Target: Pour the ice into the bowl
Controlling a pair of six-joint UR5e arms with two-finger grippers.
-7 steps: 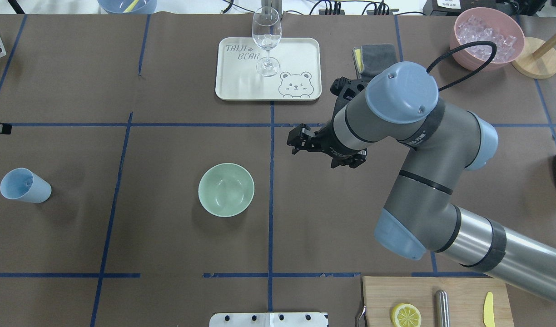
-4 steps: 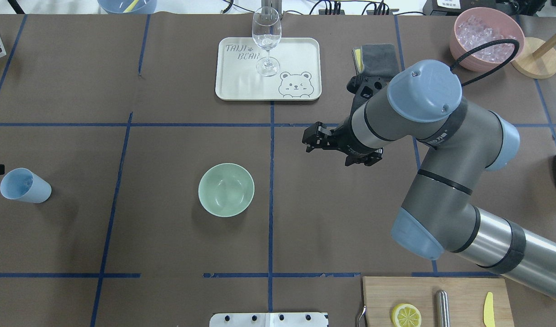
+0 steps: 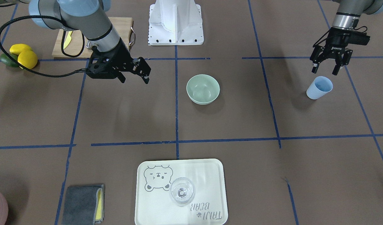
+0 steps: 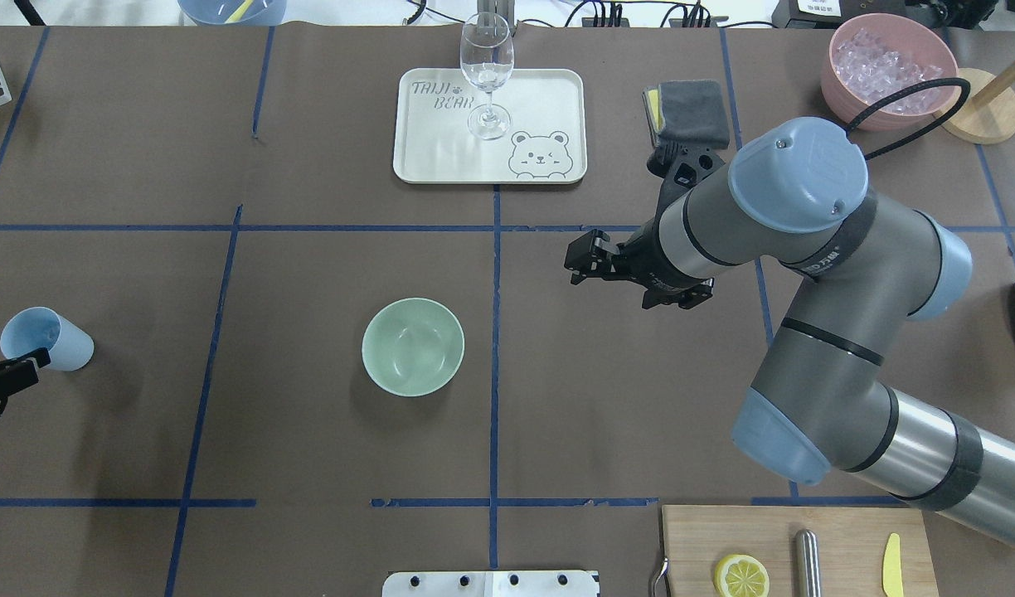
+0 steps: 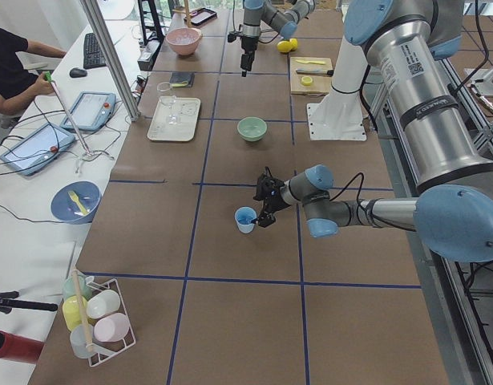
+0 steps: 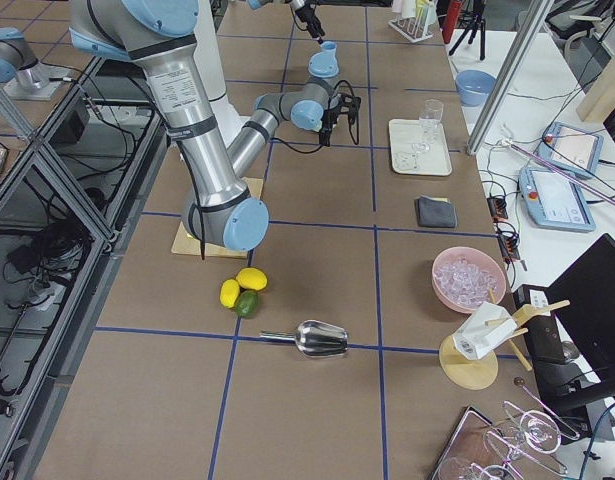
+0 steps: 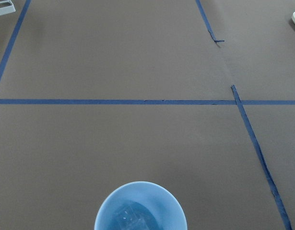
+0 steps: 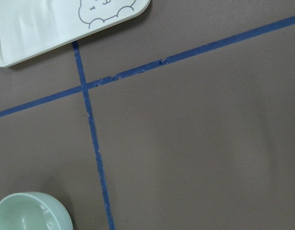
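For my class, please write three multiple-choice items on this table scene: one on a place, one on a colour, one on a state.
1. Where does the wine glass stand?
A. on the wooden board
B. on the bear tray
C. on the grey cloth

2. What colour is the cup near the left tool?
A. pink
B. blue
C. yellow

3. What state is the green bowl in?
A. empty
B. heaped full
C. tipped over

Answers:
1 B: its foot rests on the tray, by the bear drawing.
2 B: the cup is pale blue in every view.
3 A: it stands upright with a bare inside; most of the ice lies in the pink bowl.
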